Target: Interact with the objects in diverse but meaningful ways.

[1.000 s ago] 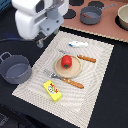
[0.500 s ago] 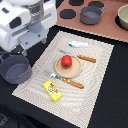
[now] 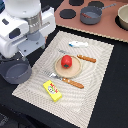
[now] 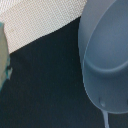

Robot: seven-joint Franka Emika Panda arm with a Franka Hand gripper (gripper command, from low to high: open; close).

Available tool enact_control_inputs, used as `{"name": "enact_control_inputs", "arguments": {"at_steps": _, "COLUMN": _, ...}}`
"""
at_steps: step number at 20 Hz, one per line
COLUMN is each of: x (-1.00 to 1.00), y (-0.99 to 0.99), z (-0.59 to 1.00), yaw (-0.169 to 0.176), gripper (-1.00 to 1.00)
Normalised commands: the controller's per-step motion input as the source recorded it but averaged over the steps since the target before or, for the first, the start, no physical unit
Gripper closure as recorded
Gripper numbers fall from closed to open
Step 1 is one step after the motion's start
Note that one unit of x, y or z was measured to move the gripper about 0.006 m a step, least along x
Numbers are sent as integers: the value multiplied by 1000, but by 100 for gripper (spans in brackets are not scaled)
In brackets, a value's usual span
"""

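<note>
On the striped placemat [image 3: 95, 65] we see a pale round plate [image 3: 59, 73] with the round red tomato [image 3: 67, 61] sitting on it. Beside the plate, toward the exterior view's right, lies 1 brown-handled utensil [image 3: 86, 58]; another brown-handled utensil [image 3: 72, 83] lies along the plate's near edge, its pale head pointing toward the exterior view's left. Near that one, at the mat's near corner, sits the yellow block with red marks [image 3: 52, 90]. A small white-and-blue item [image 3: 78, 44] lies on the far part of the mat.

At the exterior view's left, 1 dark grey pot [image 3: 16, 72] stands on the black table [image 3: 107, 107], just off the mat's edge. Our white arm [image 3: 22, 30] hangs above it. We cannot tell from either view whether the claw is wide or narrow, since its fingers are hidden. The wrist view shows the pot's grey rim [image 4: 107, 45] close up, with mat and dark table beside it.

On the brown board [image 3: 107, 27] at the far side stands a 2nd dark grey pot [image 3: 91, 14].
</note>
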Motion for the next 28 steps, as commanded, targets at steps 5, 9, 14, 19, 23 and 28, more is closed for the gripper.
{"name": "enact_control_inputs", "arguments": {"at_steps": 5, "x": -354, "y": -36, "z": -391, "yaw": 0, "gripper": -100}}
{"name": "enact_control_inputs", "arguments": {"at_steps": 9, "x": -436, "y": -108, "z": -376, "yaw": 0, "gripper": -100}}
{"name": "enact_control_inputs", "arguments": {"at_steps": 14, "x": -478, "y": -138, "z": -358, "yaw": 0, "gripper": -100}}
{"name": "enact_control_inputs", "arguments": {"at_steps": 19, "x": -470, "y": -118, "z": -330, "yaw": 0, "gripper": -100}}
{"name": "enact_control_inputs", "arguments": {"at_steps": 23, "x": -450, "y": -96, "z": -310, "yaw": 0, "gripper": -100}}
{"name": "enact_control_inputs", "arguments": {"at_steps": 28, "x": -374, "y": -34, "z": -259, "yaw": 0, "gripper": -100}}
